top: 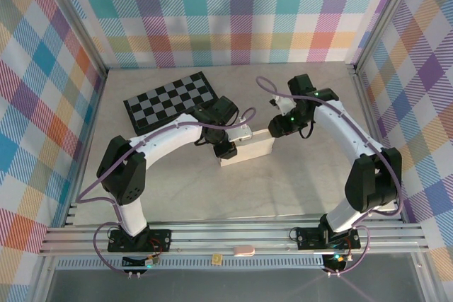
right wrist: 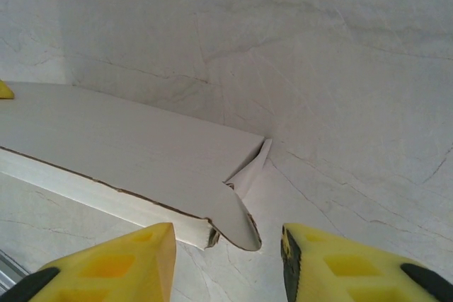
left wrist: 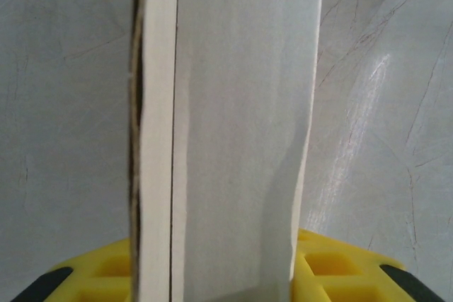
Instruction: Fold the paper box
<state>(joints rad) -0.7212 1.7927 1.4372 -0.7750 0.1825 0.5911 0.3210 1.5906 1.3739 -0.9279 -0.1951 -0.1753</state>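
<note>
The paper box (top: 249, 148) is clamped between the fingers of the left gripper (left wrist: 221, 263). The right gripper (right wrist: 228, 240) is released, with the end flap (right wrist: 249, 173) hanging loose just ahead of its fingertips. Closing of this end seems to be in hand; next, that flap should be pressed inward.

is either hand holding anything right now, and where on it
The left hand grips the paper box at its left end, a finger on each side. The right hand is open at the other end, holding nothing.
</note>
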